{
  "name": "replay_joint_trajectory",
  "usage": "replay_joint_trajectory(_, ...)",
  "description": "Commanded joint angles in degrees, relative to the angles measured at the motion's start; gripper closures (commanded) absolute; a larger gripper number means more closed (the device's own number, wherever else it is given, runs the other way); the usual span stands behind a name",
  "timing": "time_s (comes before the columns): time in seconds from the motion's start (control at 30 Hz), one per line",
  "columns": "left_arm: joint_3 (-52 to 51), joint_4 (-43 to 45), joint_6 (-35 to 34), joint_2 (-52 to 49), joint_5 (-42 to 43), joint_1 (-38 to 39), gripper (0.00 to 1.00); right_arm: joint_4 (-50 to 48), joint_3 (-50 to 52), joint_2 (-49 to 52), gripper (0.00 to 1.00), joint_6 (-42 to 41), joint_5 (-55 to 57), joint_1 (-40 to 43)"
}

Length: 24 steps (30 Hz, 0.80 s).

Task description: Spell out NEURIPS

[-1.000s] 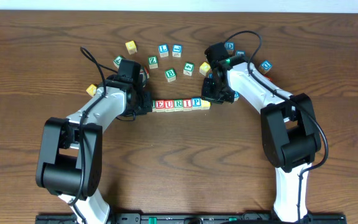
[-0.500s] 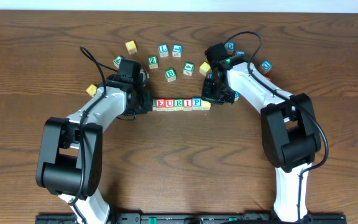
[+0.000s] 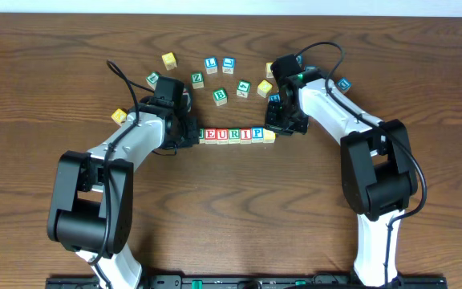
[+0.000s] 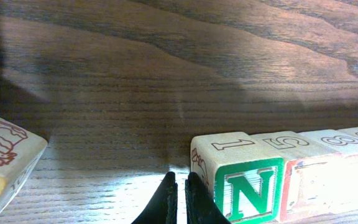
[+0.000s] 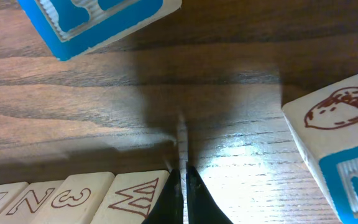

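Note:
A row of wooden cubes [image 3: 233, 134] lies mid-table and reads E, U, R, I, P from above, with a yellow cube [image 3: 269, 136] at its right end. The green N cube [image 4: 250, 186] heads the row's left end; from overhead my left arm covers it. My left gripper [image 4: 179, 190] is shut and empty, its tips on the table against the N cube's left side. The right gripper [image 5: 182, 183] is also shut and empty, standing at the right end of the row beside a cube top with a zigzag outline [image 5: 138, 196].
Loose cubes lie behind the row: Z [image 3: 196, 79], green B [image 3: 220, 96], blue L [image 3: 210, 64], a yellow one [image 3: 168, 60] and several more. A blue cube [image 5: 92, 18] and a blue-edged one [image 5: 347, 137] sit near the right gripper. A picture cube [image 4: 5, 155] lies left of the left gripper.
The row has slid slightly to the right with the left gripper behind it. The right gripper has shifted a little right. Both stay shut.

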<state>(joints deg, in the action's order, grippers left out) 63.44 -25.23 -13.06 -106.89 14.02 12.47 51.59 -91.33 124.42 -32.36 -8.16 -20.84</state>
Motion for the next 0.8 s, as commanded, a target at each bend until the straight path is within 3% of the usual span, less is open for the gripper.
replay_joint_trajectory(0.0, -0.11, -0.39, 1.2, -0.72, 0.22, 0.79, 0.93, 0.13, -0.74, -1.42, 0.99, 1.42, -2.51, -0.24)
replay_joint_trajectory(0.77, 0.94, -2.54, 2.97, -0.7, -7.74, 0.31, 0.92, 0.68, -0.74, -1.42, 0.99, 2.45, -2.51, -0.37)
